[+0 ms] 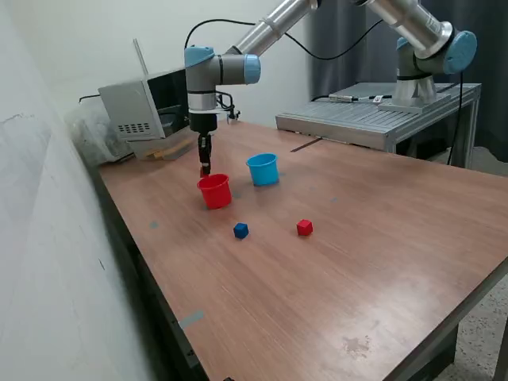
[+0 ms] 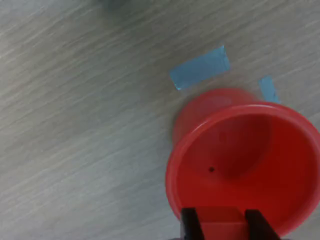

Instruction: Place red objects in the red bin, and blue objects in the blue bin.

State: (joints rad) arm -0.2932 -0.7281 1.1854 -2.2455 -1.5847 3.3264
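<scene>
My gripper (image 1: pixel 205 165) hangs just above the far rim of the red bin (image 1: pixel 214 191), a small red cup. It is shut on a small red cube (image 1: pixel 204 171). In the wrist view the cube (image 2: pixel 221 218) sits between the two dark fingertips, over the open red bin (image 2: pixel 176 165), whose inside looks empty. The blue bin (image 1: pixel 263 169), a light blue cup, stands beside it toward the exterior view's right. A dark blue cube (image 1: pixel 240 230) and a second red cube (image 1: pixel 304 228) lie on the table nearer the camera.
A grey box-shaped device (image 1: pixel 139 107) stands at the back on the exterior view's left. A metal platform (image 1: pixel 373 119) carrying the arm's base (image 1: pixel 417 83) is at the back right. Blue tape strips (image 2: pixel 200 67) are stuck on the wooden table (image 1: pixel 357 262) beside the red bin.
</scene>
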